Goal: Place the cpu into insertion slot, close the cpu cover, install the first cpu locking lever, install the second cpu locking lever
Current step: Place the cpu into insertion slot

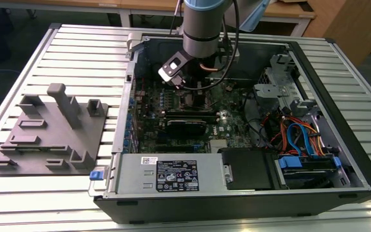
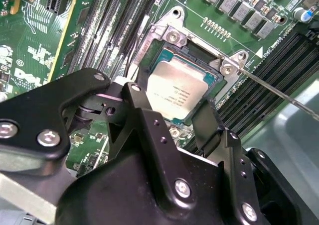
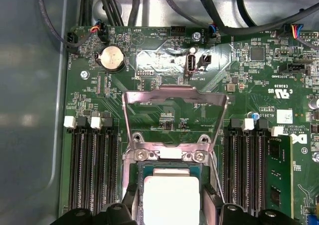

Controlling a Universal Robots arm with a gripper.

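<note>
The cpu (image 2: 179, 91) (image 3: 171, 195), a silvery square chip, lies flat inside the insertion slot (image 2: 200, 52), whose dark frame shows around it. My gripper (image 2: 174, 108) (image 3: 170, 207) hovers low over it, open, with one black finger (image 2: 142, 118) on each side of the chip. The cpu cover (image 3: 174, 92), a silver frame with a square window, stands swung up away from the slot. A thin wire locking lever (image 2: 279, 93) sticks out unlatched beside the slot. In the exterior view the gripper (image 1: 189, 87) is deep in the open computer case (image 1: 340, 96), over the motherboard.
Long black memory slots (image 3: 94, 170) (image 3: 246, 170) flank the socket on both sides. Cables (image 3: 224, 16) hang over the board's far end. A power supply (image 1: 166, 176) and drive bays (image 1: 305, 166) fill the case's near side. A grey fixture (image 1: 50, 135) lies at the exterior view's left.
</note>
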